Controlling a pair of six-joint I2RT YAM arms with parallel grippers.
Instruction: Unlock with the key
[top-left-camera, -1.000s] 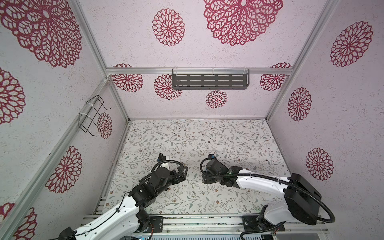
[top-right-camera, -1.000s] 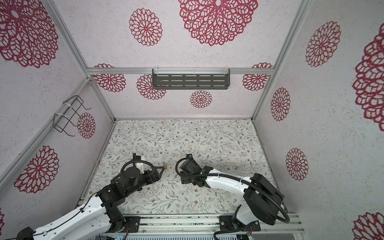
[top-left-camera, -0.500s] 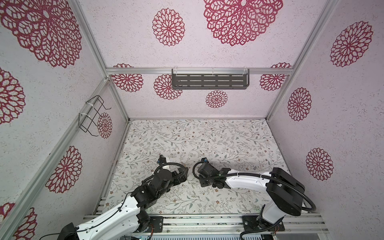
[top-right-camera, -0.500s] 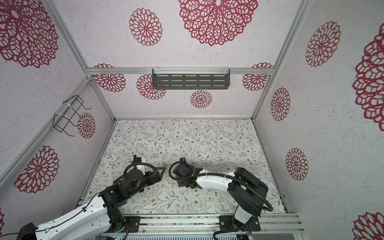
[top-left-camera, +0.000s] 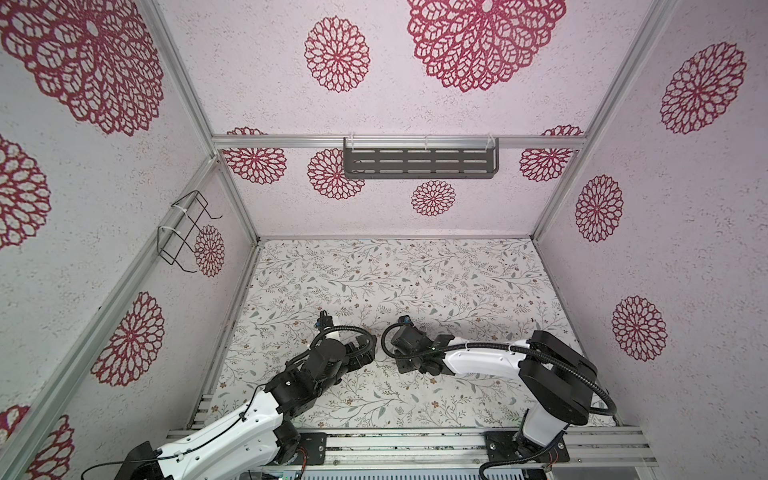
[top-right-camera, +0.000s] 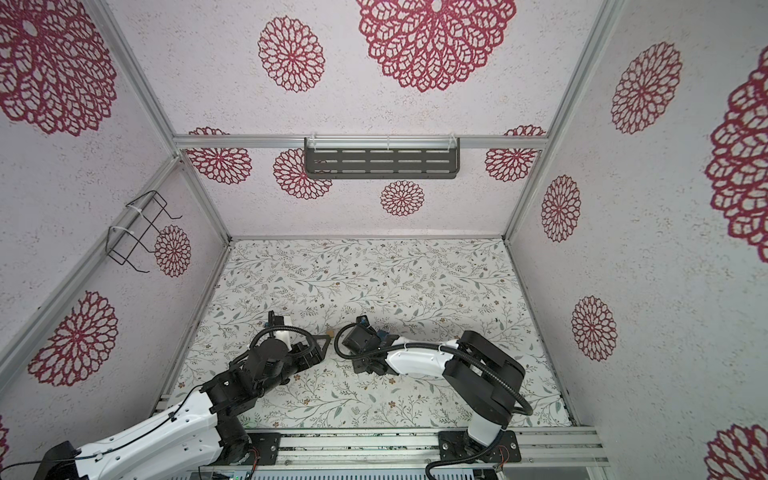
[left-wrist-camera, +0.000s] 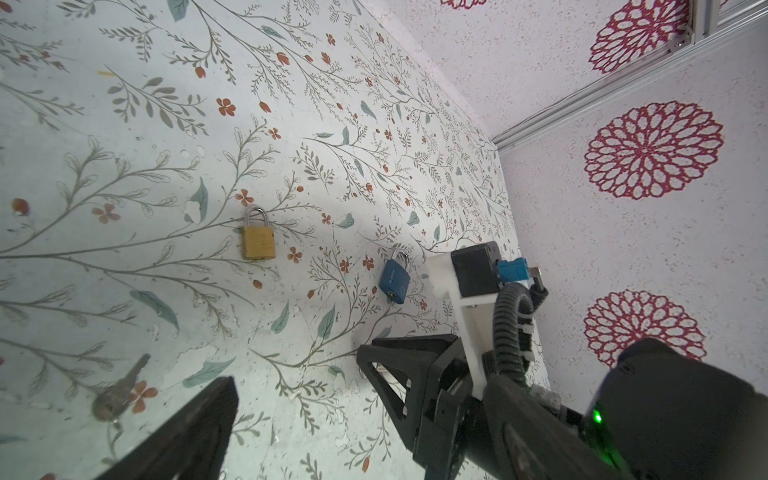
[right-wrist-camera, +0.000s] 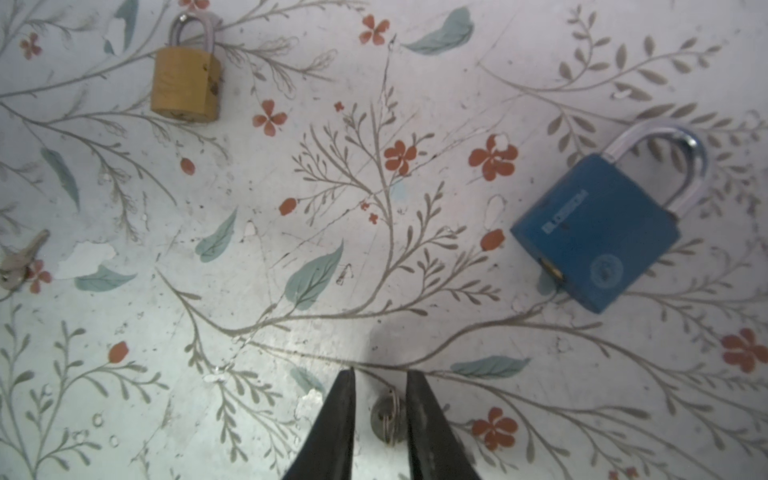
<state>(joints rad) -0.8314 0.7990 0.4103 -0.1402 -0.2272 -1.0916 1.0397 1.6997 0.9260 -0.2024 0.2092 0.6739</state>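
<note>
Two locks lie flat on your worktop (right-wrist-camera: 291, 166), shackles closed: a brass lock (right-wrist-camera: 185, 81) and a blue lock (right-wrist-camera: 594, 232), apart from each other. Your right fingers (right-wrist-camera: 340, 424) stand close together, pointing down at the worktop, with the round head of a key (right-wrist-camera: 386, 415) between them. A sliver of worktop shows between one finger and the key, so you cannot tell whether they pinch it. That key lies near the blue lock, not touching it, and its blade is hidden. Your left fingers (left-wrist-camera: 199, 428) are spread wide, well above the worktop, holding nothing. A second key (left-wrist-camera: 116, 395) lies flat near one of them, well apart from both locks. In both top views your left arm (top-left-camera: 249, 415) and right arm (top-left-camera: 478, 357) meet near the front middle of the worktop, wrists close but not touching.
</note>
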